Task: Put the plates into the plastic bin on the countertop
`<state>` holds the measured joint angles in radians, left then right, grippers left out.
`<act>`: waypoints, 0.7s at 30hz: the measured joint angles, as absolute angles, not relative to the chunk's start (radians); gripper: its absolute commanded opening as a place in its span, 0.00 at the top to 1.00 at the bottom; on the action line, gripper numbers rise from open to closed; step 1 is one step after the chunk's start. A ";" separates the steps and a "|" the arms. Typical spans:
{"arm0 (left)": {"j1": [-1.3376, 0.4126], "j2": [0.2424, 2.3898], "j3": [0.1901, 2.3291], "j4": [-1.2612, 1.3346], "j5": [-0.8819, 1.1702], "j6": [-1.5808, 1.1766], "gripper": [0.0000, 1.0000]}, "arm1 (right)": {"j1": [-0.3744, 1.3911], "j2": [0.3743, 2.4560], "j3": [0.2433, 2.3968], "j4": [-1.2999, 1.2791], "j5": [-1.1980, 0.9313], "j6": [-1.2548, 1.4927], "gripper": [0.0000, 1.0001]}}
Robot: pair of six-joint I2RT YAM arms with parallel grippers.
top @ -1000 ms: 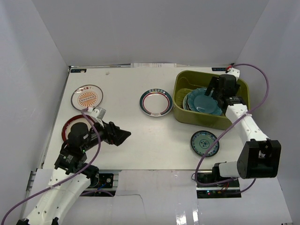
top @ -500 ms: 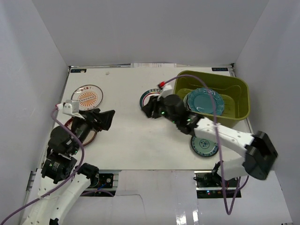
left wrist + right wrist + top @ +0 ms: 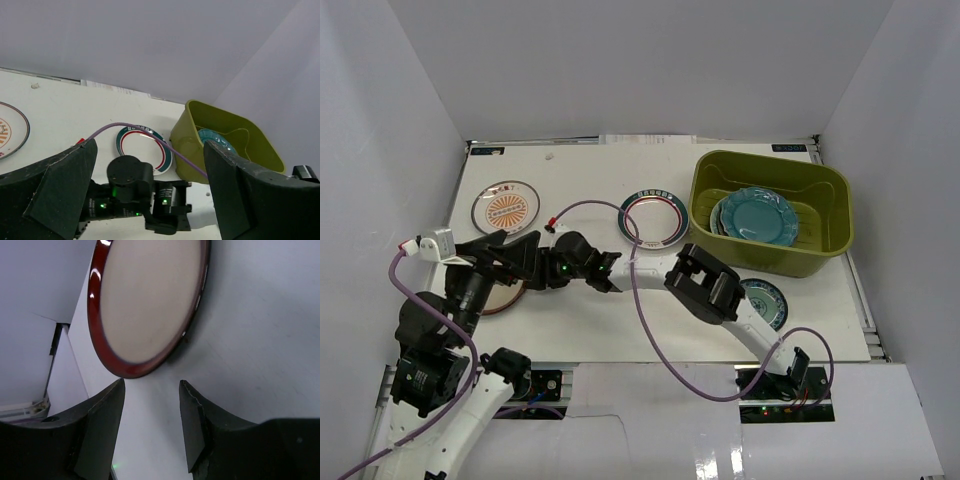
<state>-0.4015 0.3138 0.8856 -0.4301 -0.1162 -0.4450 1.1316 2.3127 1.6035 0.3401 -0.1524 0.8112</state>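
Reaching leftward across the countertop (image 3: 590, 180), the right arm lies low, its right gripper (image 3: 150, 405) facing the red plate (image 3: 150, 300), a red-rimmed dish with a pale centre at the near left of the table. Its fingers (image 3: 100, 430) stand partly apart with nothing between them, the tips just beside the plate's rim; whether they touch it I cannot tell. The left gripper (image 3: 150, 147) hangs above the right arm's wrist, its fingers spread wide and empty. In the top view both arms partly hide the red plate. Farther back on the left lies the orange plate (image 3: 506, 207). The ringed plate (image 3: 652, 219), white with a red-and-teal rim, lies mid-table just left of the bin (image 3: 770, 255). The bin stands at the far right and holds a teal plate (image 3: 757, 215) on top of a stack; how many lie beneath I cannot tell. A small teal plate (image 3: 770, 305) lies on the countertop just on the near side of the bin, partly covered by the right arm.
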 measured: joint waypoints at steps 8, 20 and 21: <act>-0.402 0.314 0.886 -0.468 -0.118 -0.445 0.02 | 1.148 2.522 1.843 0.342 -0.159 0.995 0.46; -0.402 0.313 0.886 -0.468 -0.117 -0.446 0.02 | 1.152 2.521 1.805 0.362 -0.054 1.131 0.92; -0.402 0.313 0.886 -0.468 -0.117 -0.446 0.02 | 1.155 2.487 1.750 0.377 -0.043 1.130 0.92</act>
